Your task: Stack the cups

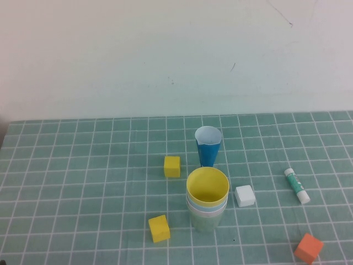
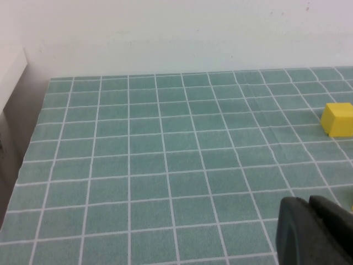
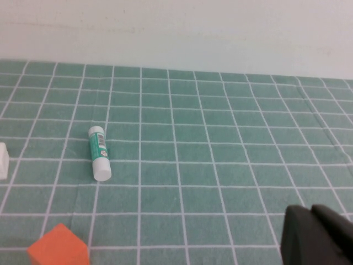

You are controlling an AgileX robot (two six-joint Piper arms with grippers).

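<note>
A: Location of the cups (image 1: 207, 201)?

B: Nested in one stack, yellow uppermost, centre of the tabletop (image 1: 83, 165), just in front of the dark blue cone cup (image 1: 208, 146).

A: Handling?

B: Judged light, thin, slippery plastic; take at the rim wall, gently.

A: Tools?

B: Left tool (image 2: 317, 232) and right tool (image 3: 320, 234) both closed, empty, parked at their own sides, well apart from the stack.

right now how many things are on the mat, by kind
nested cups: 3 rims visible
dark blue cone cup: 1
yellow cubes: 2
white cube: 1
orange cube: 1
glue stick: 1
total: 9
</note>
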